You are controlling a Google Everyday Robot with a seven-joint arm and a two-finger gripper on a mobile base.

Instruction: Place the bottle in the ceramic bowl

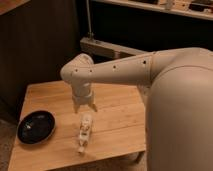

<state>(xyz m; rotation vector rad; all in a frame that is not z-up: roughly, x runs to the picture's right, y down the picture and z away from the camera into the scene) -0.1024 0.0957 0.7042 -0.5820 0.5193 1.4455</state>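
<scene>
And there was the gripper, pointing straight down over the middle of the wooden table, its two pale fingers spread with a gap between them and nothing held in that gap. Open-handed, then, hanging well above the table; the tips were not touching the bottle.

The bottle lay flat on the boards, slim and whitish-cream with brownish marks on its body, its narrower end turned toward the table's near edge. It was outside the ceramic bowl, apart from it, off to the bowl's right.

The bowl sat near the table's left front corner: shallow, round, glossy black, dish-like, no wider than the bottle was long. Inside it showed only one small pale speck.

The table top was light planked wood with visible grain. The arm ran in from the right, a smooth off-white tube with small dark holes along it, bending at a rounded joint above the gripper.
</scene>
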